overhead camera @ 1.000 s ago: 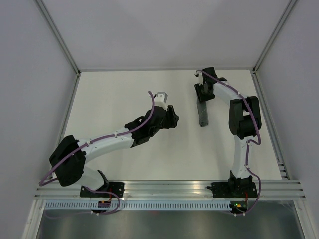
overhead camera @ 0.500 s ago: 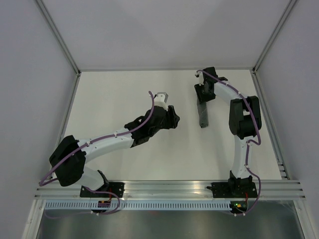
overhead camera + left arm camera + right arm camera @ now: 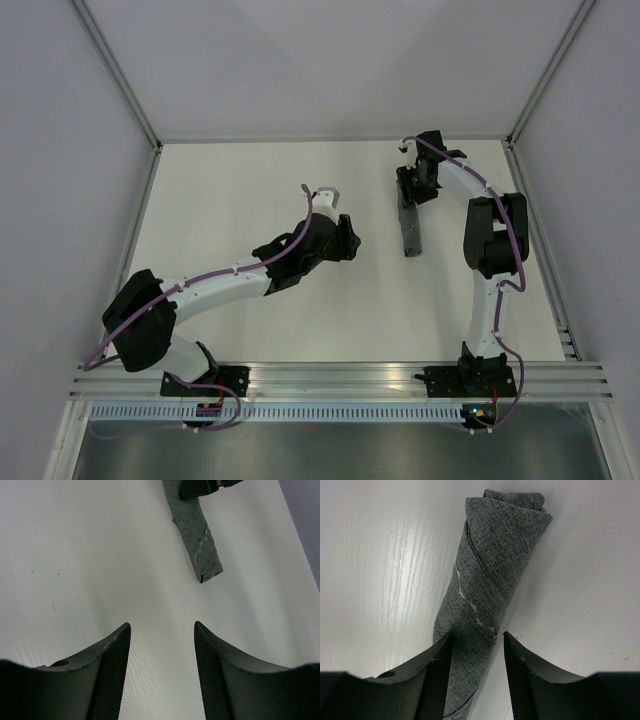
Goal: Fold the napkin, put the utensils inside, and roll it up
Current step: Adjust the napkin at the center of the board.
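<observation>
Napkin (image 3: 490,570), rolled (a grey tube), between parted jaws of right pincer (image 3: 476,636), unclamped, left pincer (image 3: 162,626) open, well apart

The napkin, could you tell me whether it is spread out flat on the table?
No, the napkin is rolled into a narrow tube.

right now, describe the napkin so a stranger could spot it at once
On the white table, look far right, under the right gripper. The napkin is the dark grey roll lying between its fingers. Unlike the hard black gripper, it is speckled cloth with a pale stitched line.
</observation>
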You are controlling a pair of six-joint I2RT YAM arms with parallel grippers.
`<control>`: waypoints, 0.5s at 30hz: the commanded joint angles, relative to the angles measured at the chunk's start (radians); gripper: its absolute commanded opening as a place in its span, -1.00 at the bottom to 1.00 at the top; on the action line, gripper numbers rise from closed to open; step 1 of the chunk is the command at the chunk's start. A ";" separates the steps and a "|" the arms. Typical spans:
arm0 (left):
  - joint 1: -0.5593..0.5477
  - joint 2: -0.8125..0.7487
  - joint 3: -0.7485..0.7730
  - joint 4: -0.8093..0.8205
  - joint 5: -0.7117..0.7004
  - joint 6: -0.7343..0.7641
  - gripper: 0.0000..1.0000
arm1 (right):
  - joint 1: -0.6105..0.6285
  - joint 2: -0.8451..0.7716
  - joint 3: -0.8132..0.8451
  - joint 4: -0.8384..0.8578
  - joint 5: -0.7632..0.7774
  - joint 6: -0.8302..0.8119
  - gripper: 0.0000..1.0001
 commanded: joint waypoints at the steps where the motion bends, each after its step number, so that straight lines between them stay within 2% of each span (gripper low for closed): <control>1: 0.004 0.012 0.043 0.005 0.028 0.043 0.17 | 0.000 -0.030 0.039 -0.051 -0.005 0.023 0.04; 15: 0.005 0.017 0.043 0.005 0.037 0.038 0.18 | -0.003 -0.069 0.047 -0.060 -0.008 0.028 0.04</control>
